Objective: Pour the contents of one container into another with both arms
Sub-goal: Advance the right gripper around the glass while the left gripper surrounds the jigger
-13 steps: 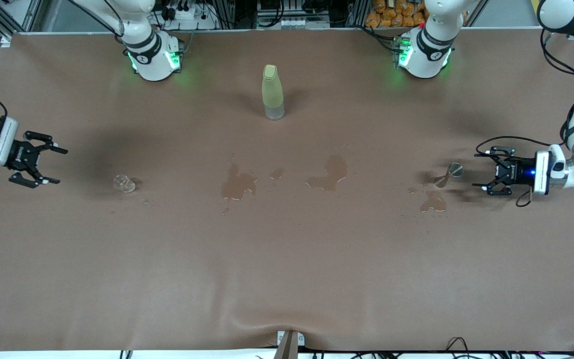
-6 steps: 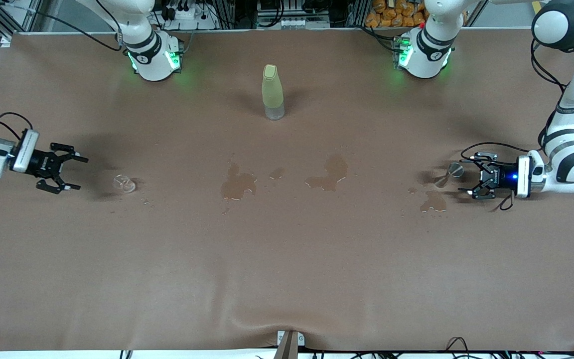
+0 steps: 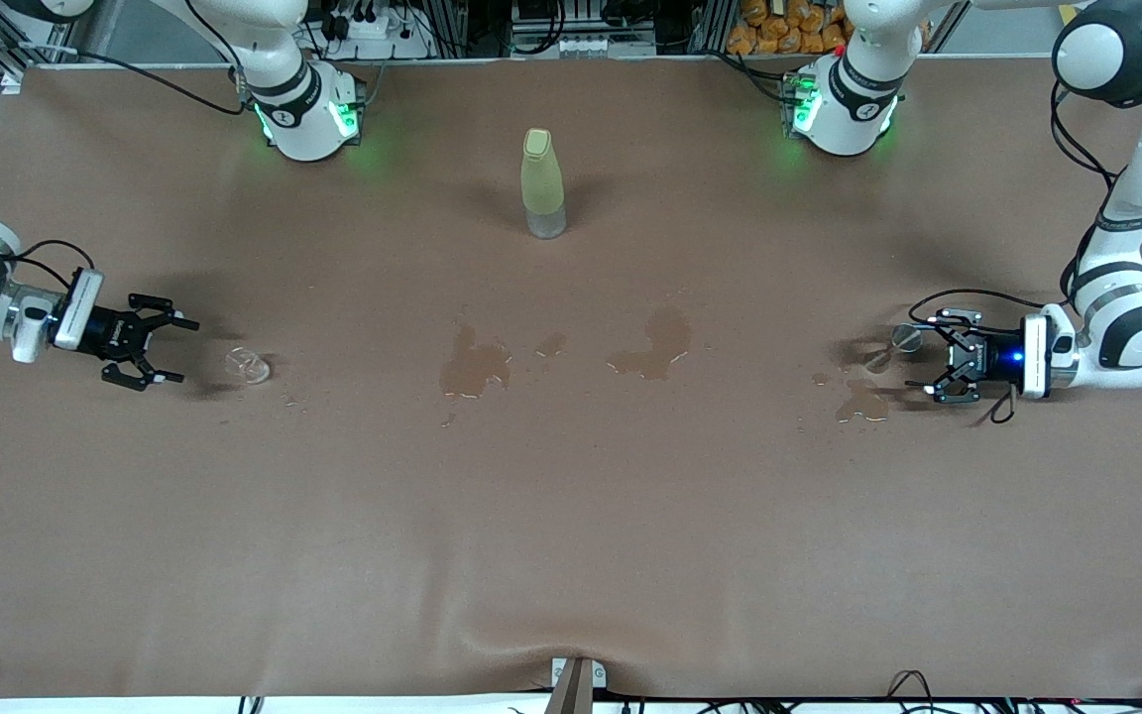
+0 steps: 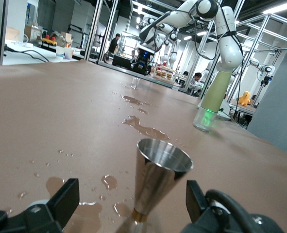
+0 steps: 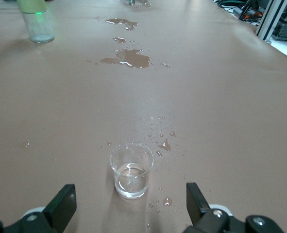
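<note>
Yellow-green bottle (image 3: 542, 183) upright near bases; wet patches (image 3: 477, 365) mid-cloth on brown tablecloth (image 3: 571, 545).

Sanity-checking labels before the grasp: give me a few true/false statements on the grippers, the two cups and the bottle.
1. The left gripper is open, with the conical steel cup just ahead of it. True.
2. The right gripper is shut on the small clear glass cup. False: it is open, short of the cup.
3. The pale green bottle lies on its side. False: it stands upright.
4. Wet patches mark the brown table cover. True.
</note>
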Controlling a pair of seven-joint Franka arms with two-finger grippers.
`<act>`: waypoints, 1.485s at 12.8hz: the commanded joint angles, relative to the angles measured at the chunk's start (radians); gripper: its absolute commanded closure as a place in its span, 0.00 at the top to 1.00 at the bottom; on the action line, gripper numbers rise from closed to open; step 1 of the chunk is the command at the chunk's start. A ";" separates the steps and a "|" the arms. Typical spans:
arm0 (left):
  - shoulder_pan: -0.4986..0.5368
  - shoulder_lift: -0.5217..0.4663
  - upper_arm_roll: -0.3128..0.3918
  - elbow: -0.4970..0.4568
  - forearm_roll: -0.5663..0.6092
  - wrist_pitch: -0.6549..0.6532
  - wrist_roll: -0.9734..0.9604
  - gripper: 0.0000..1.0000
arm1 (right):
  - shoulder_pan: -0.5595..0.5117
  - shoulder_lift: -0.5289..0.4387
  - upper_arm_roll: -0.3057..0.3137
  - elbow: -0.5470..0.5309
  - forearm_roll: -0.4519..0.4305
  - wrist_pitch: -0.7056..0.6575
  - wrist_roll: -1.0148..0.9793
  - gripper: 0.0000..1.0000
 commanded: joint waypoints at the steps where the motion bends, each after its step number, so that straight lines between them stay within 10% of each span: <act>1: -0.016 0.021 0.001 -0.006 -0.031 0.014 0.056 0.97 | -0.032 0.045 0.011 0.010 0.060 -0.028 -0.110 1.00; 13: -0.007 0.047 -0.002 -0.009 -0.044 0.006 0.113 0.86 | -0.075 0.156 0.013 0.024 0.140 -0.091 -0.274 1.00; 19: -0.002 0.053 -0.002 -0.009 -0.044 -0.022 0.142 1.00 | -0.084 0.204 0.014 0.039 0.160 -0.113 -0.293 1.00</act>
